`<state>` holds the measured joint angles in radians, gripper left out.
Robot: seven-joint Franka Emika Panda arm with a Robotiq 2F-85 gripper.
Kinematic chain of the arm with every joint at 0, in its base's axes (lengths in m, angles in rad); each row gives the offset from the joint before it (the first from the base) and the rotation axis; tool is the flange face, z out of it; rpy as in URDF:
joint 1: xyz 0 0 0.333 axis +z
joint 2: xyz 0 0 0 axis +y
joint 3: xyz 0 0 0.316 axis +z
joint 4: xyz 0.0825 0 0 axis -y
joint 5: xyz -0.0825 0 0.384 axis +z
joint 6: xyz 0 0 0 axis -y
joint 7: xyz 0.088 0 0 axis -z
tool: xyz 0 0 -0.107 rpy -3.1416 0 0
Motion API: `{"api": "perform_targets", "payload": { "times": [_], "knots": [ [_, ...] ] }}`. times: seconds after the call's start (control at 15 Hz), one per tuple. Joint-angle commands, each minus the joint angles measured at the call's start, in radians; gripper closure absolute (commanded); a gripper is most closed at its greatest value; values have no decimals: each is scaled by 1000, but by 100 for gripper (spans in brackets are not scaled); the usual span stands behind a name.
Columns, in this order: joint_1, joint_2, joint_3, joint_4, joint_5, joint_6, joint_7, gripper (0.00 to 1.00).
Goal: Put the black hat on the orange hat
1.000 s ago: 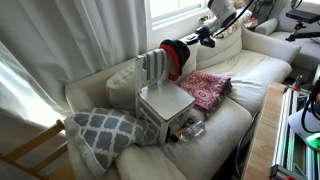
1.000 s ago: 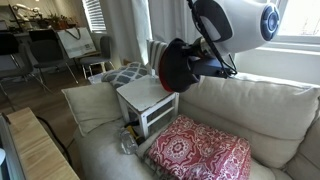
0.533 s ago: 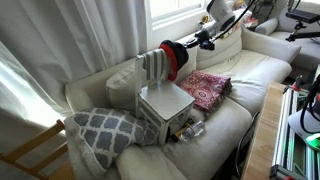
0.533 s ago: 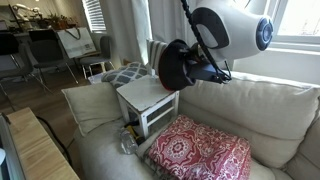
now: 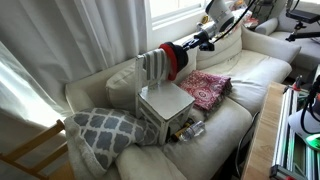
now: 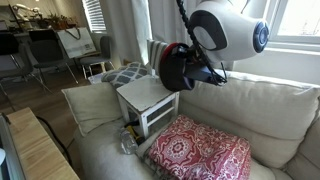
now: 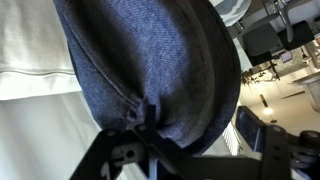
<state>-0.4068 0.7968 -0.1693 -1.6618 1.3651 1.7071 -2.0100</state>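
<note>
The black hat (image 6: 174,68) sits over the orange hat (image 6: 157,62), of which only a red rim shows at its edge. Both hang on the back of the small white chair (image 6: 145,100). In an exterior view the orange hat (image 5: 180,66) shows below the black hat (image 5: 167,51). My gripper (image 6: 205,72) (image 5: 196,42) is right at the black hat's brim. In the wrist view the black hat (image 7: 150,50) fills the picture. My gripper (image 7: 200,125) stands open, its fingers wide apart on either side of the brim.
The white chair's slatted back is behind the hats. A flat red patterned cloth (image 5: 205,88) (image 6: 200,150) lies on the sofa seat beside the white chair. A grey patterned pillow (image 5: 105,130) rests at the sofa's other end. A window and curtain are behind the sofa.
The arm has pressed the black hat further over the orange hat, so less red shows. The jaws have spread apart from the brim.
</note>
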Motion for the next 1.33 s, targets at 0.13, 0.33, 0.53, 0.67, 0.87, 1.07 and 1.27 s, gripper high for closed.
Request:
{"api": "perform_targets", "payload": {
  "times": [0.13,0.33,0.53,0.67,0.87,1.07,1.27],
  "knots": [
    [15,-14,-38,23,-35,21,84,0],
    [18,-29,-48,28,-47,38,118,0],
    [26,-72,-48,7,-43,73,151,0],
    [51,-128,-50,-36,-46,125,172,0],
    [106,-209,-55,-98,-73,236,208,0],
    [161,-273,-39,-159,-119,351,247,0],
    [202,-309,-13,-199,-149,440,301,0]
  ]
}}
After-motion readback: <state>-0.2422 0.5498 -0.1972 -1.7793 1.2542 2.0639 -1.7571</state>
